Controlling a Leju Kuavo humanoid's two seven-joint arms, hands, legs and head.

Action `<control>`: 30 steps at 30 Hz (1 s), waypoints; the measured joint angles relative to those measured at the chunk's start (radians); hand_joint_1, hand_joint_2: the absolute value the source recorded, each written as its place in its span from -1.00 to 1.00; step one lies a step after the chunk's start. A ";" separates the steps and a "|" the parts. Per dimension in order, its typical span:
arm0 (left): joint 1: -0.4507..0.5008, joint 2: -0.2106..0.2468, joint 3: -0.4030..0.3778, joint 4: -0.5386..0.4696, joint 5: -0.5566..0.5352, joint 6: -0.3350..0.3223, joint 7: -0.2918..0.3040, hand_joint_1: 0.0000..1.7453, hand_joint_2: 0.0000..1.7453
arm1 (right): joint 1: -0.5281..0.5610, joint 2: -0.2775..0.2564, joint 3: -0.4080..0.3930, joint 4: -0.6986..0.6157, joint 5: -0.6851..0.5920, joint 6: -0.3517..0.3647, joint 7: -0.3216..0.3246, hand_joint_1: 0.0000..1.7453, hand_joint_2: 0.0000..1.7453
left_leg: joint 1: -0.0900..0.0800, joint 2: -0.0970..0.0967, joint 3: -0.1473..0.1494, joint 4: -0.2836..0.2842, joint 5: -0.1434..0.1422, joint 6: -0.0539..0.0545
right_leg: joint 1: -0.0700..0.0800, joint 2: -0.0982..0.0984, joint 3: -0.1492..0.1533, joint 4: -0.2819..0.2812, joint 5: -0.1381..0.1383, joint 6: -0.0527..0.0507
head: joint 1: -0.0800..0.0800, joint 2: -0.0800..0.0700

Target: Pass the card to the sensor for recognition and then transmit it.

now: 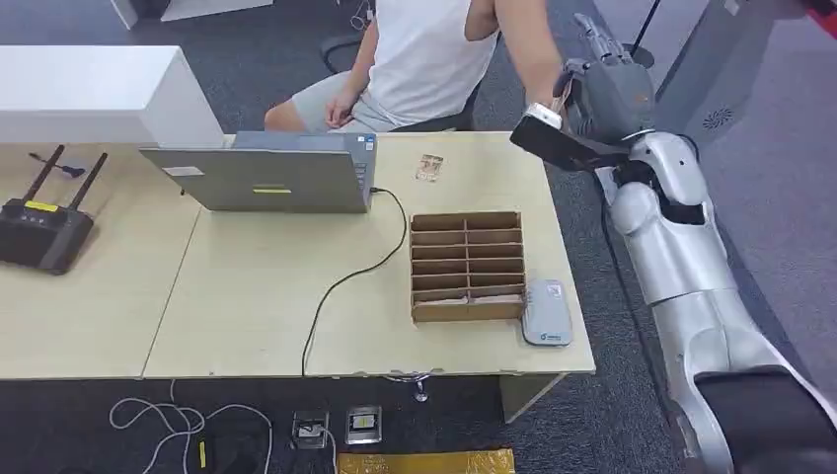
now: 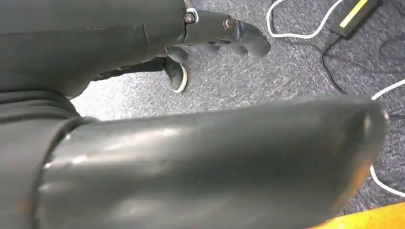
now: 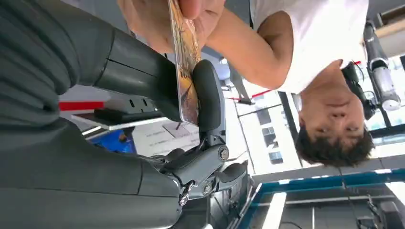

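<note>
We count one laptop (image 1: 271, 176), one wooden divider box (image 1: 467, 267), one card reader (image 1: 547, 312), one router (image 1: 41, 231), one person (image 1: 424, 59).

Grey carpet floor (image 1: 770, 197); wooden tables (image 1: 247, 296); white cabinet (image 1: 89, 94).

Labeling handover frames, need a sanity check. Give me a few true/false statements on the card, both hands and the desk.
1. The right hand pinches the card between thumb and finger. True.
2. The person's hand is also on the card. True.
3. The card already lies on the sensor. False: the sensor sits bare on the table beside the wooden organizer, and the card is up at the right hand.
4. The left hand holds a second card. False: it holds nothing and hangs over the carpet.
5. The laptop stands right of the organizer. False: it stands to the organizer's left.
</note>
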 joint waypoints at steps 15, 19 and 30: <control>0.021 0.020 -0.008 0.000 0.013 -0.007 -0.004 -1.00 -1.00 | -0.042 0.042 0.047 0.303 -0.015 -0.046 -0.007 -1.00 1.00 | 0.000 -0.001 0.000 0.000 0.000 0.000 | 0.000 -0.001 0.000 0.000 0.000 0.000 | 0.000 0.000; 0.022 0.024 -0.010 0.000 0.017 -0.017 -0.004 -1.00 -1.00 | -0.046 0.045 0.051 0.333 -0.035 -0.090 -0.021 -1.00 1.00 | 0.000 -0.001 0.000 0.000 0.000 0.000 | 0.000 -0.002 0.000 0.000 0.000 0.000 | 0.000 0.000; 0.027 0.029 -0.010 0.000 0.049 -0.010 -0.004 -1.00 -1.00 | -0.149 0.024 0.045 0.353 -0.057 -0.378 -0.059 -1.00 1.00 | -0.001 -0.001 0.001 0.001 0.000 0.000 | 0.000 -0.002 -0.001 0.000 0.000 0.000 | -0.001 0.000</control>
